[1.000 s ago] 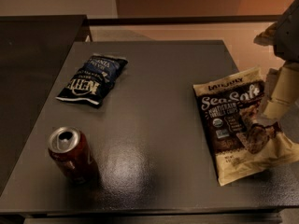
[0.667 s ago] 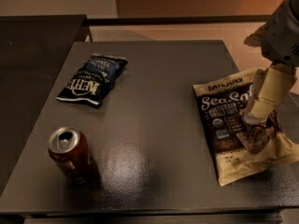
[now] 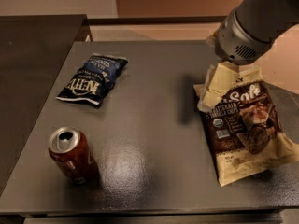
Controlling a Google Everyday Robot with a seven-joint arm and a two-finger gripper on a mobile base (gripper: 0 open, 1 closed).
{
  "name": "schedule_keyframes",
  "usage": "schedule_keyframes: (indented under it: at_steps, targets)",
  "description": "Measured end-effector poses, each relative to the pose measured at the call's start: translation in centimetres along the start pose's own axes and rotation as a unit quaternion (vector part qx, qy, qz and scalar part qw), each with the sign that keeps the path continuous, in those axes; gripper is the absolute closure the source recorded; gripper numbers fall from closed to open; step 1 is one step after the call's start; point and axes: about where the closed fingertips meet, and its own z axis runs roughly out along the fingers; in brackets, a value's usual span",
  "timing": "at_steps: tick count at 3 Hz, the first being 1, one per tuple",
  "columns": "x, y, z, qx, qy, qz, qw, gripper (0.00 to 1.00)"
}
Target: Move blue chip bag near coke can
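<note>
The blue chip bag lies flat at the far left of the dark table, navy with white lettering. The coke can stands upright near the table's front left corner, well in front of the bag. My gripper, cream-coloured under a grey arm, hangs at the right side of the table over the top left corner of the Sea Salt bag. It is far to the right of the blue bag and holds nothing that I can see.
A large tan-and-brown Sea Salt bag lies at the right of the table, reaching toward the front right edge. A dark counter adjoins the table on the left. A pale floor and wall lie behind.
My arm has come in from the right edge, moving left and toward the table's middle, and now covers the Sea Salt bag's top corner. The bags and the can have not moved.
</note>
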Motion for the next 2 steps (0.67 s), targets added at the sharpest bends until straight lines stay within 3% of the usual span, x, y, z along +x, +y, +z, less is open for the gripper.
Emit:
schedule_keyframes:
  at_steps: [1,2]
  targets:
    - [-3.1,-2.4,2.7,0.012,-0.045,-0.012,0.9989,0.0]
    - [-6.3,-4.3,4.8,0.029,-0.068,-0.05,0.996,0.0]
